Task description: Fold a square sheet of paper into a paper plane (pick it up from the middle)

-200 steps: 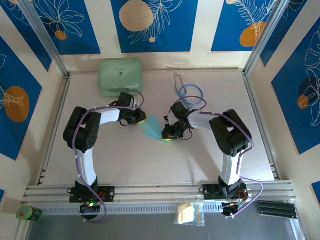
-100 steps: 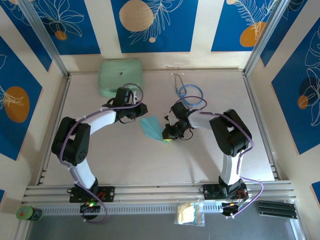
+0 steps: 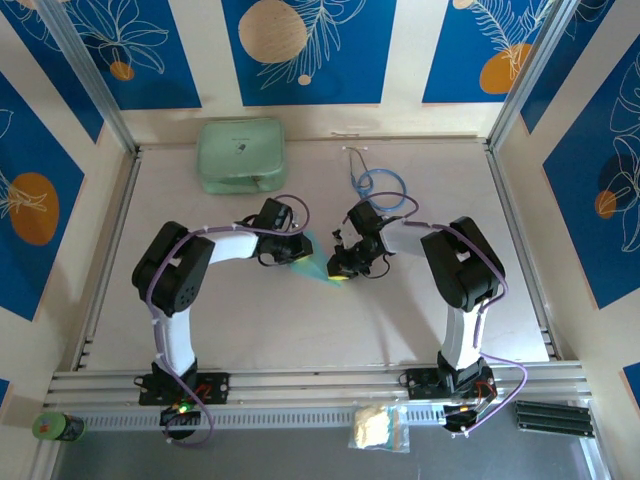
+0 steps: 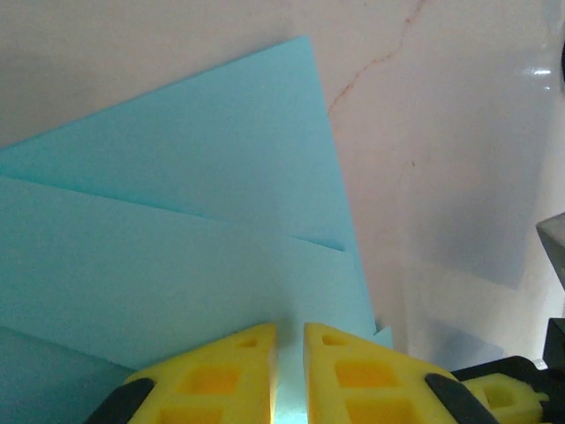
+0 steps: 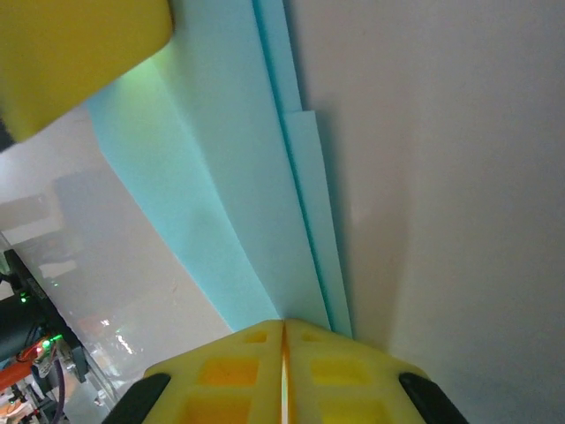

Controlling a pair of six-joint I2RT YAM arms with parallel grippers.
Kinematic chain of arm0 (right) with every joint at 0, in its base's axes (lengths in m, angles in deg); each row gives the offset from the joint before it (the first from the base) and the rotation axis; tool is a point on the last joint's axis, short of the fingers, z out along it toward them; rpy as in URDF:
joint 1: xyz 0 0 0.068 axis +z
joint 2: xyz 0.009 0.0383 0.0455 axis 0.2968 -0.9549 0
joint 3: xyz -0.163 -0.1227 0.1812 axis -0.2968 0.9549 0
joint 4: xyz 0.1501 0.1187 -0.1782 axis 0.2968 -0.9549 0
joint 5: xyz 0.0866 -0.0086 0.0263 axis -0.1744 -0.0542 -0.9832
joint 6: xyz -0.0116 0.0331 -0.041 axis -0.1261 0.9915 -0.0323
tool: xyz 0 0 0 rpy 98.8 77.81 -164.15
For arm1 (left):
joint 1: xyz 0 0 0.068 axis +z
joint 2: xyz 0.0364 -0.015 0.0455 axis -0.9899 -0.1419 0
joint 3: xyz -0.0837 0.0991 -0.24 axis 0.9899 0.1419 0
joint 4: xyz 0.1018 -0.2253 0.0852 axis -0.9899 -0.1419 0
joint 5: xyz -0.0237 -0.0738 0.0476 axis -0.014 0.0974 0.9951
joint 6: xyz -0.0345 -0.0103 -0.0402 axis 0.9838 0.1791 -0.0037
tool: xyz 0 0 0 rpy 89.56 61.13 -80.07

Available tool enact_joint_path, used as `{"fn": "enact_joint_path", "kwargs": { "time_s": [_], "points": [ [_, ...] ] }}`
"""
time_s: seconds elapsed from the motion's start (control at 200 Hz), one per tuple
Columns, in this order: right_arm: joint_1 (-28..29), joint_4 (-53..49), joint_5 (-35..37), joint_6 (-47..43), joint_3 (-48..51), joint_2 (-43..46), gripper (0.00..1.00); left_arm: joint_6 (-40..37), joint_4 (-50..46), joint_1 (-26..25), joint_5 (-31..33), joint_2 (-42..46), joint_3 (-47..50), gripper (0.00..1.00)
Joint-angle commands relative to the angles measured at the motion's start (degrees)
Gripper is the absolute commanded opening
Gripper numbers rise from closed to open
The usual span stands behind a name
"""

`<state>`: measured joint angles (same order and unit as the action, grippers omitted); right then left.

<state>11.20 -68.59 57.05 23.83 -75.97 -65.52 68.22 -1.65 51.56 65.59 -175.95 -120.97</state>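
From my station, the paper plane (image 4: 177,238) was a plain light blue with no markings, and its lower layers looked a shade darker. The left gripper (image 4: 290,340) and the right gripper (image 5: 283,331) both had yellow fingers. The case (image 3: 240,155) was mint green, the stethoscope (image 3: 381,186) tubing blue and the table (image 3: 300,330) pale beige. The wall panels (image 3: 340,60) were deep blue, patterned with white leaf outlines and orange and tan discs.

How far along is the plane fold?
Done: the paper is creased into overlapping layered flaps. In hand: the right gripper is shut on one narrow end, and the left gripper pinches the other side. Left: it looks like a broad wedge, not a finished dart, so more folds are likely.
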Motion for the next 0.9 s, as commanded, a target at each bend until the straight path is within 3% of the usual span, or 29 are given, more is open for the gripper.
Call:
{"fn": "enact_joint_path", "kwargs": {
  "time_s": [0.0, 0.43, 0.895],
  "points": [
    [-0.26, -0.26, -2.72, -0.07, -0.66, 2.39, 0.11, -0.26, -3.85, -0.29, 2.2, -1.56, -0.75, 0.16],
    [2.72, -5.29, 5.46, -0.06, -8.17, -4.12, 0.1, -0.61, -6.99, -1.01, 4.29, -2.98, -1.56, 0.16],
    [1.96, -8.2, 7.32, -1.8, -3.18, -0.62, 0.09, 0.03, -14.22, -1.13, 10.7, -4.59, -2.94, 0.15]
  ]
}}
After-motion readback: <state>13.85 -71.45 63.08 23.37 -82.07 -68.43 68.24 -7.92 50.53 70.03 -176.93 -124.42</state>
